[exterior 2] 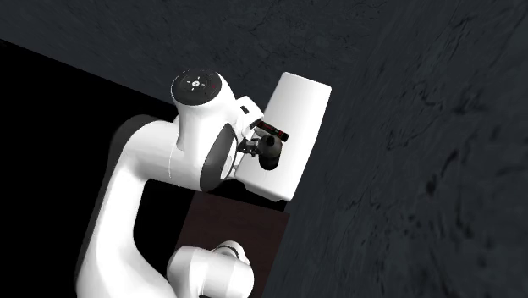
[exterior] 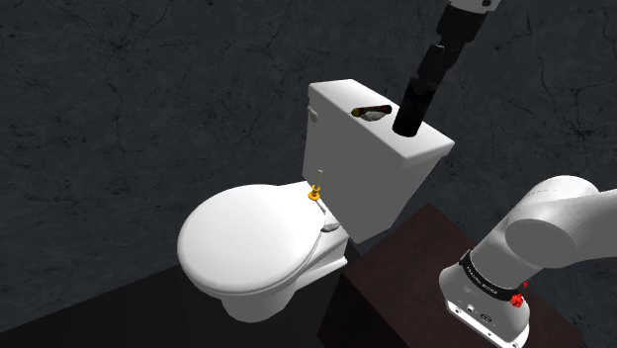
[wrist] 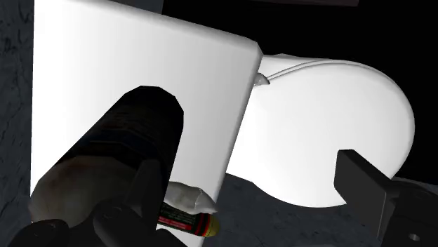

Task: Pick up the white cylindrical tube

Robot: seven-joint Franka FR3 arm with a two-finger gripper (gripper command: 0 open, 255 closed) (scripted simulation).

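Hovering over one toilet tank (exterior: 356,168), gripper (wrist: 246,168) wide open, one dark tube (wrist: 133,133) apparently standing beside it, unclasped

Carrier: white toilet tank lid (exterior: 427,145), top flat. On it: dark tube (wrist: 105,154) standing upright, clear of the corners. Crumpled white scrap (wrist: 184,196) and small red-and-yellow cylinder (wrist: 191,224) lie together just beside the tube, near one long edge.

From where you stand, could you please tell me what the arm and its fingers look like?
The arm is white with rounded links and dark grey joint faces; one round cap carries red trim and white marks. A black band with white lettering circles one link. The fingers are black and blocky.
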